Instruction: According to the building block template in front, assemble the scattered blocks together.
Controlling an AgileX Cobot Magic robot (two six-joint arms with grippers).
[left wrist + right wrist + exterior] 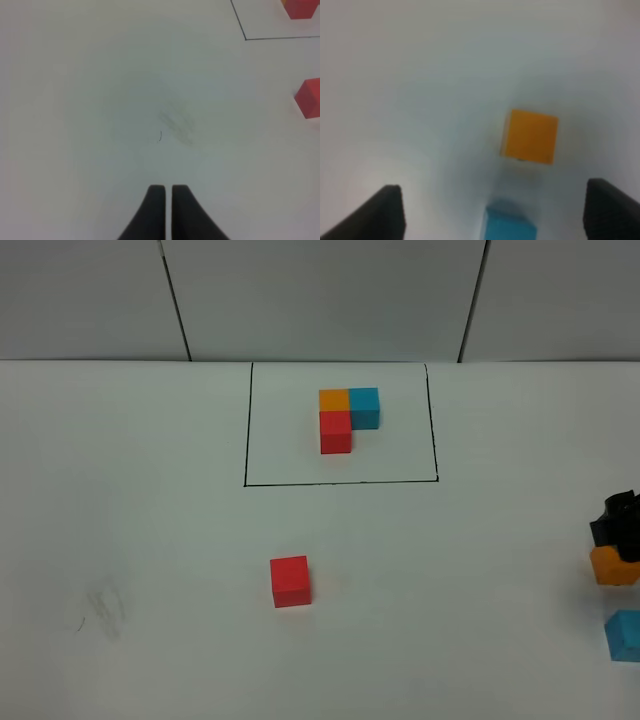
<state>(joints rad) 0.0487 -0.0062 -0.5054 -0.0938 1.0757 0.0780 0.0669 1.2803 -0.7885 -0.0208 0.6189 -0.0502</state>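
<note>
Nearest, high view: the teal-blue cube (625, 635) sits at the right edge of the table (130, 540), partly cut off by the picture.
Orange cube, high view: the orange cube (613, 565) is just behind the teal-blue cube, near it but apart.
Right pincer, high view: my right pincer (618, 525) shows only as a black part at the far side of the orange cube; from here I cannot tell if it touches.
Red cube, high view: the red cube (290, 581) lies alone near the middle, well apart from the other two.
Template, high view: the building block template (345, 418) stands inside the black rectangle (245, 430), orange and blue in one row, red in front of the orange.
Left pincer, left wrist view: my left pincer (168, 189) is closed on nothing, over bare table with a faint smudge (175, 122).
Red cube, left wrist view: off to the side at the picture border, not ahead of me.
Right pincer, right wrist view: my fingers (375, 215) stand wide apart, with nothing gripped.
Orange cube, right wrist view: ahead of my fingertips, inside the lane between them, closer to one finger, its sides only slightly turned against them.
Teal-blue cube, right wrist view: nearer to the wrist, under the gap.
Coming move, my judgement: the right arm is the nearer one; I must go forward and down to bracket the orange cube.
</note>
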